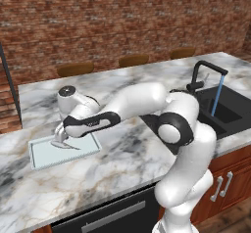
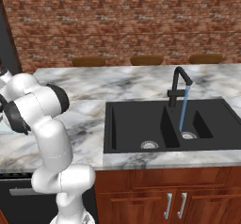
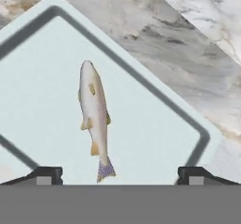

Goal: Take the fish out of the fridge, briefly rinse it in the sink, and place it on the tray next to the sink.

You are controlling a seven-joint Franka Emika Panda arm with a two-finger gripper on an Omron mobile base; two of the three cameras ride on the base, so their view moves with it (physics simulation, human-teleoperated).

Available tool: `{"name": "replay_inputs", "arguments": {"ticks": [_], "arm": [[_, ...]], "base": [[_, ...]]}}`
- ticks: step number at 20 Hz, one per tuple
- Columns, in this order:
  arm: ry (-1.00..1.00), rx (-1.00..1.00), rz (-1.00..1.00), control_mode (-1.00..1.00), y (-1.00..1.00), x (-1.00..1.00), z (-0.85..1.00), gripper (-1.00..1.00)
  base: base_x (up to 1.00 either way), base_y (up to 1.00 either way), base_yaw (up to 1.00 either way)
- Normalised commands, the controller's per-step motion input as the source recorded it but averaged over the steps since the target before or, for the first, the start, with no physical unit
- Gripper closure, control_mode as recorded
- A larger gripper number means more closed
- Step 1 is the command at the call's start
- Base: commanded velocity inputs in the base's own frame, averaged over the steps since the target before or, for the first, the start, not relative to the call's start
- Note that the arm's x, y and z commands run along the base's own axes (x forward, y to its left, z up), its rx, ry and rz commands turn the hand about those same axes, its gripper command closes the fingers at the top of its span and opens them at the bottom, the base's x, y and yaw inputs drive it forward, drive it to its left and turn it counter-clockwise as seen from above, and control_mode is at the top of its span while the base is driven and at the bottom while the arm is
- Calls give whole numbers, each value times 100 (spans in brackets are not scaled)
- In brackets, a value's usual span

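The small silvery fish (image 3: 94, 115) lies flat on the pale tray (image 3: 37, 100), its tail towards the hand. My gripper (image 3: 120, 176) hovers just above it, open, with one dark fingertip (image 3: 47, 175) far to each side and neither touching the fish. From the left base view the gripper (image 1: 61, 140) hangs over the tray (image 1: 46, 156) on the marble counter, with the fish (image 1: 68, 146) under it. The black sink (image 1: 228, 110) (image 2: 136, 124) lies to the right, and a blue stream of water (image 2: 183, 108) runs from its faucet (image 2: 178, 84). The fridge is out of view.
My arm reaches left across the marble counter (image 1: 122, 163) between sink and tray. Three brown stools (image 1: 75, 69) stand behind the counter by a brick wall. A dark appliance front (image 1: 103, 217) and wooden cabinet doors (image 2: 188, 199) sit below the counter edge.
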Motion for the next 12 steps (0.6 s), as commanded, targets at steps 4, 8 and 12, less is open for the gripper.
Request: {"name": "replay_inputs", "arguments": {"ticks": [4, 8, 12], "arm": [[-46, 18, 0, -100, -100, -100, 63, -100], [-52, 22, 0, -100, -100, -100, 69, -100], [-49, 24, 0, -100, -100, -100, 60, -100]], "base": [[0, 0, 0], [0, 0, 0], [0, 0, 0]]}}
